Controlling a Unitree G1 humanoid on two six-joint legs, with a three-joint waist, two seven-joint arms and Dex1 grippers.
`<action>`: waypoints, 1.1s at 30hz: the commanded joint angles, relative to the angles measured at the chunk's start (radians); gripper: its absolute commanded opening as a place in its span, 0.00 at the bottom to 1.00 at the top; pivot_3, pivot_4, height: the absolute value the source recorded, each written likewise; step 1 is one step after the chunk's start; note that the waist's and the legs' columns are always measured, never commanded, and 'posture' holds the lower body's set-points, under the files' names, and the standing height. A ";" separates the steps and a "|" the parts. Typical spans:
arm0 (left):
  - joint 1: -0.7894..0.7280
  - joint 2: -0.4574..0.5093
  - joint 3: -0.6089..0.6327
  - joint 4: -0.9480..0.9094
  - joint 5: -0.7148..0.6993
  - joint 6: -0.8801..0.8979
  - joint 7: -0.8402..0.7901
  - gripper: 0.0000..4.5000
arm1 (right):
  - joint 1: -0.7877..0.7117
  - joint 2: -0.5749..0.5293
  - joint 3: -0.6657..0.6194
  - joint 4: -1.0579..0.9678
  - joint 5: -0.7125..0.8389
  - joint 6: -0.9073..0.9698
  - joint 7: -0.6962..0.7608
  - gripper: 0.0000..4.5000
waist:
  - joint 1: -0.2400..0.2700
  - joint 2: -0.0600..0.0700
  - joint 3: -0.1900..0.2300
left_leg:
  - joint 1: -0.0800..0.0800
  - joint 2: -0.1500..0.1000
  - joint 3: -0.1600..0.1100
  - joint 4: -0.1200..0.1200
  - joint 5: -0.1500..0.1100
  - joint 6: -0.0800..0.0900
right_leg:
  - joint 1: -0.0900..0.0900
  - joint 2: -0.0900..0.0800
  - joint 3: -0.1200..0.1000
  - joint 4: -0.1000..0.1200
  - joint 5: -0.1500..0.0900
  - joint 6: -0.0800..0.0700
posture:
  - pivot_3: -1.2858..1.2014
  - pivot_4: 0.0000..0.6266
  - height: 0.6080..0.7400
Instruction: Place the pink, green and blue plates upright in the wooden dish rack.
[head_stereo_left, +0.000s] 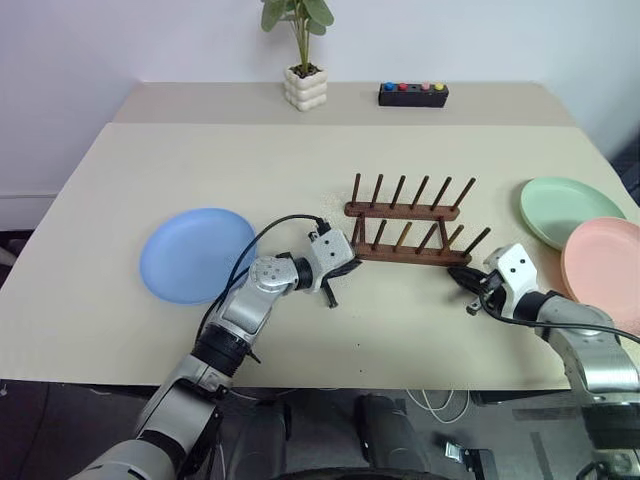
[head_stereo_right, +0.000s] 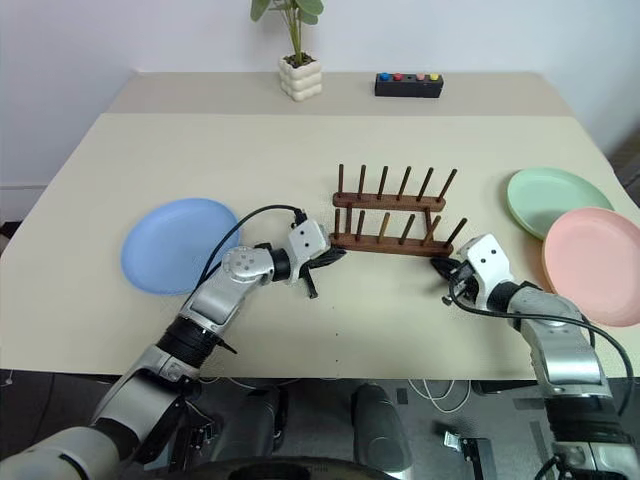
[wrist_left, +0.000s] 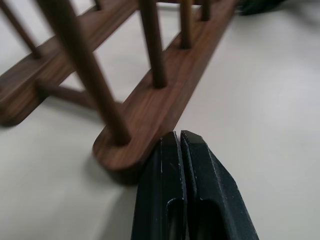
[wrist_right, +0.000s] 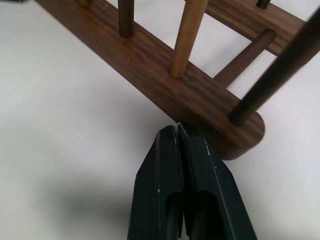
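Left wrist view: the left gripper (wrist_left: 179, 137) has its fingers pressed together, tips against the near rail of the wooden dish rack (head_stereo_left: 408, 222) at its left end. The right gripper (wrist_right: 177, 129) is likewise closed on nothing, tips touching the same rail near its right end. Judgement: with closed fingers set at both ends, the arms appear positioned to nudge or square the rack rather than lift it.

No plate is loaded. The blue plate (head_stereo_left: 197, 254) lies flat on the table (head_stereo_left: 250, 160), left of the rack. The green plate (head_stereo_left: 562, 205) and pink plate (head_stereo_left: 610, 262) lie flat to the right, the pink overlapping the green's edge.

A potted plant (head_stereo_left: 303, 60) and a button box (head_stereo_left: 412, 94) stand at the far edge, well apart from the work.
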 joint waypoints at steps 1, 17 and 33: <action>-0.022 -0.006 0.030 0.032 0.014 -0.046 0.043 0.01 | -0.062 0.026 0.009 0.088 -0.040 -0.055 -0.042 0.01 | 0.001 0.000 0.000 | 0.000 0.000 0.000 0.000 0.000 0.000 | 0.000 0.000 0.000 0.000 0.000 0.000 | 0.52 0.24 0.92; -0.036 -0.017 0.050 0.094 0.018 -0.072 0.089 0.01 | -0.097 0.031 0.010 0.171 -0.057 -0.143 -0.028 0.01 | 0.002 0.000 0.000 | 0.002 0.000 0.000 -0.002 0.000 0.000 | 0.001 0.000 0.000 0.000 0.000 0.001 | 0.52 0.24 0.92; 0.105 0.037 0.055 -0.234 -0.125 -0.014 -0.074 0.00 | 0.151 -0.215 -0.392 -0.178 0.214 0.148 0.115 0.43 | 0.003 0.001 0.001 | 0.003 0.000 0.000 -0.004 0.000 0.000 | 0.001 0.000 0.000 -0.001 -0.001 -0.001 | 0.52 0.24 0.92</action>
